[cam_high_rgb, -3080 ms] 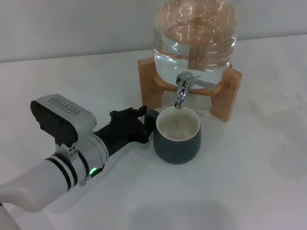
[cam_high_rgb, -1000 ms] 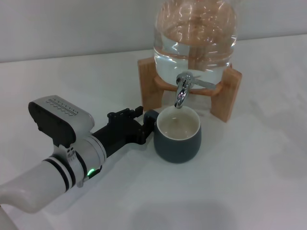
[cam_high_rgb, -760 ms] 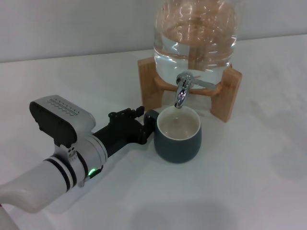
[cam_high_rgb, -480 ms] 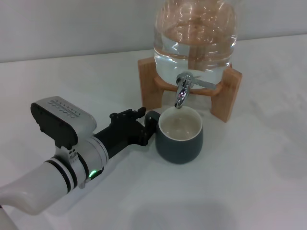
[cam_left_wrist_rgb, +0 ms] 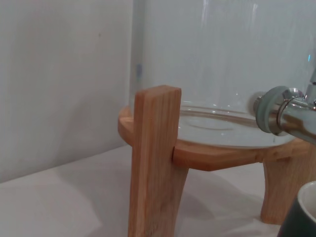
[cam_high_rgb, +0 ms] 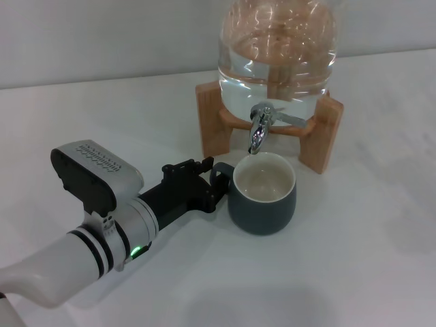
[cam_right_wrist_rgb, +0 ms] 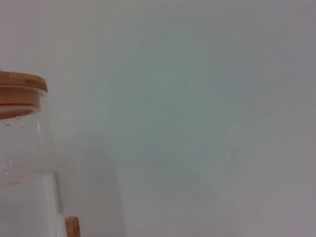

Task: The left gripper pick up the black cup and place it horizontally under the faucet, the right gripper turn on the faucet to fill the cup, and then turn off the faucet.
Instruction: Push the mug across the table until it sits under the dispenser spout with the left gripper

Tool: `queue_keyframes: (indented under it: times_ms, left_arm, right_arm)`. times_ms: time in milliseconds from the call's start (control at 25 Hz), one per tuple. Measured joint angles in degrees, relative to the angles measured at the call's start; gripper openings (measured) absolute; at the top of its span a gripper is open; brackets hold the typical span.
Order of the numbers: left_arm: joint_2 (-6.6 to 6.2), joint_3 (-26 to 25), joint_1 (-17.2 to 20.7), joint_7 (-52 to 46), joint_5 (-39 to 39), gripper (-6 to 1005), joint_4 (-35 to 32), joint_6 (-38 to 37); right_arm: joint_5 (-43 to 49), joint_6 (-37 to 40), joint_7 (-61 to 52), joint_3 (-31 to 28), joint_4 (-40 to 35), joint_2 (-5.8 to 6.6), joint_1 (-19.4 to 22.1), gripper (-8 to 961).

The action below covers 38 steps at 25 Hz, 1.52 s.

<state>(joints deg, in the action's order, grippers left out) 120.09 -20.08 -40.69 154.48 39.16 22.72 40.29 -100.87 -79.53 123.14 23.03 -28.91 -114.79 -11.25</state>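
Observation:
The black cup (cam_high_rgb: 262,202) stands upright on the white table, its cream inside showing no water. Its loop handle (cam_high_rgb: 219,178) points toward my left gripper (cam_high_rgb: 214,184), which is partly open around that handle. The chrome faucet (cam_high_rgb: 257,133) hangs just above the far rim of the cup, and no stream comes from it. In the left wrist view the faucet (cam_left_wrist_rgb: 286,116) shows close by, with the cup's rim (cam_left_wrist_rgb: 302,213) at the picture's corner. My right gripper is out of view.
The clear water jar (cam_high_rgb: 278,54) rests on a wooden stand (cam_high_rgb: 210,128) right behind the cup. One stand leg (cam_left_wrist_rgb: 155,163) stands near the middle of the left wrist view. The right wrist view shows only part of the jar with its wooden lid (cam_right_wrist_rgb: 19,91), a bit of the stand and a pale wall.
My left gripper has slid the cup a little to the right and nearer, so the spout now sits over the far-left rim instead of the middle of the far rim.

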Motion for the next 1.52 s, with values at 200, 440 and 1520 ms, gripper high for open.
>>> queue_keyframes:
  times_ms: [200, 440, 1520]
  left_arm:
    - [-0.03, 0.0, 0.0, 0.0, 0.0, 385, 0.0, 0.0]
    - [-0.11, 0.0, 0.4, 0.0, 0.0, 385, -0.1, 0.3]
    - [-0.39, -0.1, 1.0, -0.3, -0.1, 386, 0.5, 1.1]
  right_arm:
    - [0.1, 0.0, 0.0, 0.0, 0.0, 0.06, 0.0, 853]
    - [0.1, -0.2, 0.0, 0.0, 0.0, 0.09, 0.0, 853]
    - [-0.1, 0.2, 0.1, 0.0, 0.0, 0.27, 0.7, 853]
